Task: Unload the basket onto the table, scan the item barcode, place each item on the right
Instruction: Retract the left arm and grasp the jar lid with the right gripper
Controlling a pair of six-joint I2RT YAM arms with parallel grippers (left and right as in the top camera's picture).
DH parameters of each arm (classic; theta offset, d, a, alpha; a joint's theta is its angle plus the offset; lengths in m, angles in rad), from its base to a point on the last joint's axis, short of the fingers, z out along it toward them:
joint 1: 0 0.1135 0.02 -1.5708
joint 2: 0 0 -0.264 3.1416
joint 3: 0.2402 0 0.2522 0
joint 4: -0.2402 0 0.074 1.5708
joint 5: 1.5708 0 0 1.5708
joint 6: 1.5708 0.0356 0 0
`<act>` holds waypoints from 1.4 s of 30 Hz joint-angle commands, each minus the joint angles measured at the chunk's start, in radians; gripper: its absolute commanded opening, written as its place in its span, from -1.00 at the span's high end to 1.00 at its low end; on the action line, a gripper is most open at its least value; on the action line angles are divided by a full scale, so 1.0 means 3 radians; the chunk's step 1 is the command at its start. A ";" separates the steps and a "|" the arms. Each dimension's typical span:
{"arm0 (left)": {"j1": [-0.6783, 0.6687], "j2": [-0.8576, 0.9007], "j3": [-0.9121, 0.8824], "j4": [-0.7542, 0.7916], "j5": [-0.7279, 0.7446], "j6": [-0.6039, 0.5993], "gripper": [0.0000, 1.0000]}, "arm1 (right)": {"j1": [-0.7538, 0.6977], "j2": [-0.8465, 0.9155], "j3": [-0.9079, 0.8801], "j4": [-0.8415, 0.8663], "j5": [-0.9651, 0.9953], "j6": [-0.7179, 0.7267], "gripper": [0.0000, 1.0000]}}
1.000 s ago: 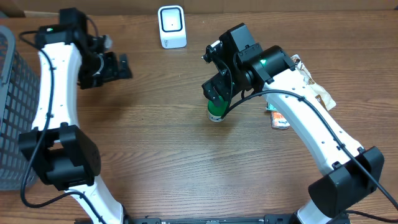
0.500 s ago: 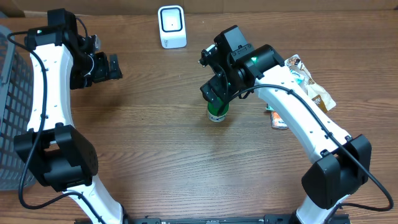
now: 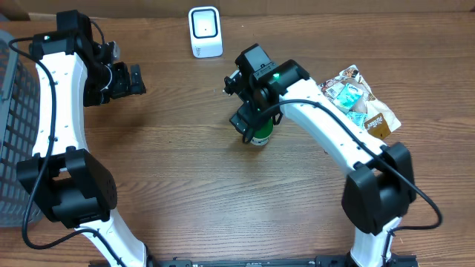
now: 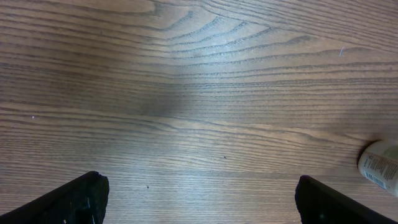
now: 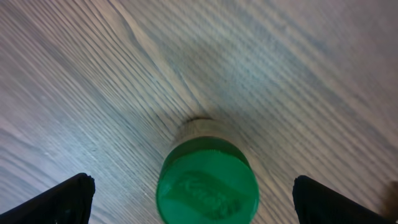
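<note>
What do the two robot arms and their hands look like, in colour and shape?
Both the left arm and right arm have white curved links between bulky black joints, with thin black cables running along the white shells. A small green light glows on the right arm near its wrist. The left hand and right hand are black, each with two blocky fingers.

The small bottle [image 3: 259, 138] stands upright on the wooden surface [image 3: 185, 185], near its middle. It has a round green cap [image 5: 207, 183] and a pale body with a printed label [image 4: 379, 167]. The white scanner [image 3: 205, 31] stands at the far edge, well apart from the bottle.
</note>
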 commanded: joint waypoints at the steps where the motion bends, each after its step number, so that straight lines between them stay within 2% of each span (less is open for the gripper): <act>1: -0.0010 -0.0084 0.0062 0.0011 -0.0031 0.0074 -0.99 | -0.0009 0.0093 0.0018 -0.0033 0.0083 -0.0027 -1.00; 9: -0.0010 -0.0084 0.0061 0.0011 -0.0031 0.0074 -0.99 | -0.0055 0.0203 -0.0043 -0.0111 0.0107 0.0003 -1.00; 12: -0.0010 -0.0084 0.0061 0.0011 -0.0031 0.0074 -0.99 | -0.0092 0.0228 -0.0043 -0.0135 0.0104 0.0172 -0.98; 17: -0.0010 -0.0084 0.0061 0.0013 -0.0031 0.0074 -0.99 | -0.0141 0.0299 -0.0046 -0.0165 0.0081 0.0365 -0.80; 23: -0.0010 -0.0084 0.0061 0.0011 -0.0031 0.0074 -0.99 | -0.0158 0.0305 -0.0047 -0.0175 -0.0046 0.0369 -0.73; 29: -0.0010 -0.0084 0.0061 0.0011 -0.0031 0.0074 -0.99 | -0.0207 0.0306 -0.0048 -0.0154 -0.0047 0.0529 -0.48; 42: -0.0010 -0.0084 0.0061 0.0011 -0.0031 0.0074 -0.99 | -0.0207 0.0312 -0.0150 -0.0038 -0.0046 0.0697 -0.50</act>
